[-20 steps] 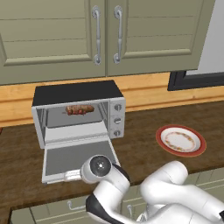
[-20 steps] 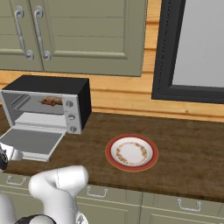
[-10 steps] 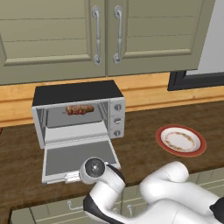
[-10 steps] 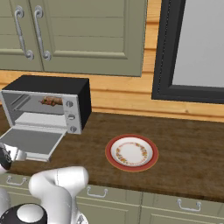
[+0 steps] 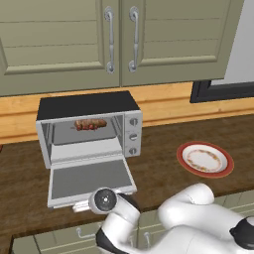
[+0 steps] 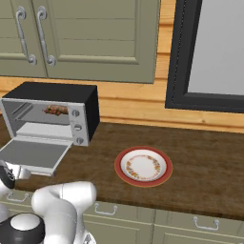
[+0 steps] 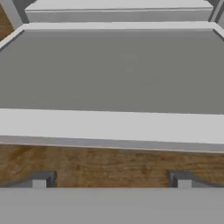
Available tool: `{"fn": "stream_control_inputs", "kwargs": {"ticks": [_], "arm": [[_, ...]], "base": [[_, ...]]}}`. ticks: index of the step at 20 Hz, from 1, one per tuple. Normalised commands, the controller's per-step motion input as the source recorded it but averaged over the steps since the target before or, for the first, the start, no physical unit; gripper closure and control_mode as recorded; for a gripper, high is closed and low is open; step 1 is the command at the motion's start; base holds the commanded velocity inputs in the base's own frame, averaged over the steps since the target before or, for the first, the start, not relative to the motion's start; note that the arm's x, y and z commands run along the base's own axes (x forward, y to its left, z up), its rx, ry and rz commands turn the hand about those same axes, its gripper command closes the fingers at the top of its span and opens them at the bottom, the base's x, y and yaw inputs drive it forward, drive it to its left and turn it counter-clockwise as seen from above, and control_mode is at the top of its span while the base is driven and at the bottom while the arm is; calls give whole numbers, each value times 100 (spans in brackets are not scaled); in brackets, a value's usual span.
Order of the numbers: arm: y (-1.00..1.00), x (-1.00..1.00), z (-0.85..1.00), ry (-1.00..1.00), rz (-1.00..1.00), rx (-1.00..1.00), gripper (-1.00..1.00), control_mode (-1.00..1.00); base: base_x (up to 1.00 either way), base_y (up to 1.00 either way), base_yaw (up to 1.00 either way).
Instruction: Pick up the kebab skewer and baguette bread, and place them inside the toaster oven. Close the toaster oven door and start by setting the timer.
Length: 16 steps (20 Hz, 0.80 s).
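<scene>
Hand view: end effector [image 7: 111, 179] spread wide before toaster oven door [image 7: 111, 74]

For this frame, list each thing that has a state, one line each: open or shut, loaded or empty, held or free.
toaster oven: food inside, on the rack.
toaster oven door: dropped fully open, lying flat.
kebab skewer: inside the oven, not held.
gripper: open, empty, at the door's front edge.
plate: empty, on the counter.
cabinet doors: shut.
</scene>
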Motion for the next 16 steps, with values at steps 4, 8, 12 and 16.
{"fn": "stream_control_inputs", "kwargs": {"ticks": [4, 8, 12, 16], "arm": [[0, 1, -35, -11, 0, 0, -100, -100], [0, 23, -24, -10, 0, 0, -100, -100], [0, 32, -18, -11, 0, 0, -100, -100], [0, 16, -19, -1, 0, 0, -100, -100]], "base": [[0, 0, 0], [0, 0, 0], [0, 0, 0], [0, 0, 0]]}}
